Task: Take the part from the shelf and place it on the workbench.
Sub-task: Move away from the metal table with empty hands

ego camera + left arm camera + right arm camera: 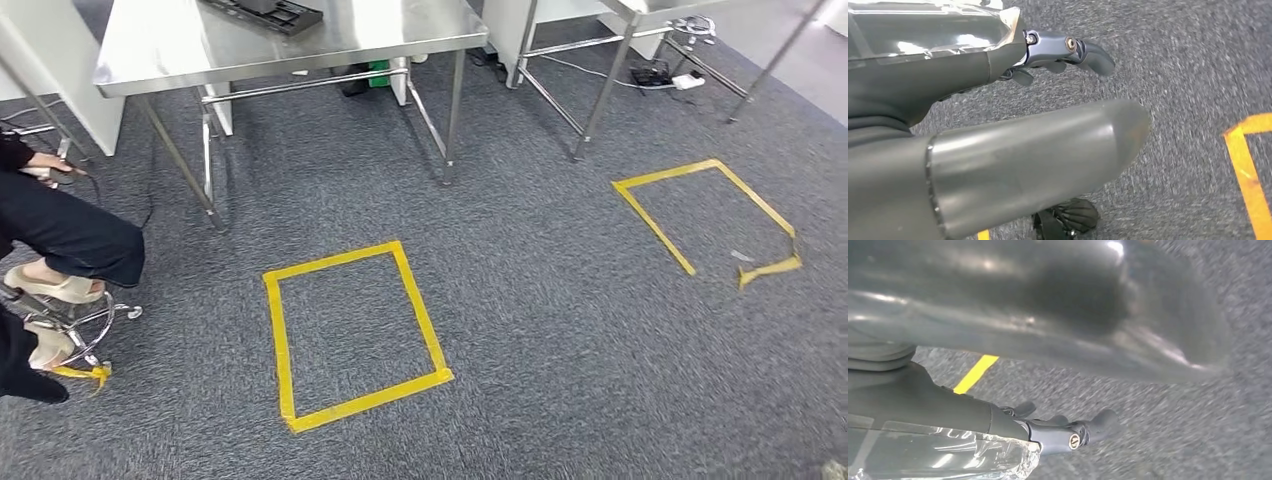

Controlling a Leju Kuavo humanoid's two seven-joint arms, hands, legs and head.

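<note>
A steel workbench (180,50) stands at the far side of the grey carpet in the head view. On its top lies a dark, flat tray-like object (265,12). My left hand (1038,150) hangs over the carpet, its thick thumb and dark fingers (1078,50) apart, with nothing between them. Over the carpet too, my right hand (1048,315) holds nothing, and its fingers (1083,432) stretch away from the thumb.
Two yellow tape rectangles mark the floor, one in the middle (275,330) and one at the right (650,215). A person (60,230) sits on a wheeled stool (75,325) at the left. A second steel table (610,70) with cables and a power strip (660,75) stands back right.
</note>
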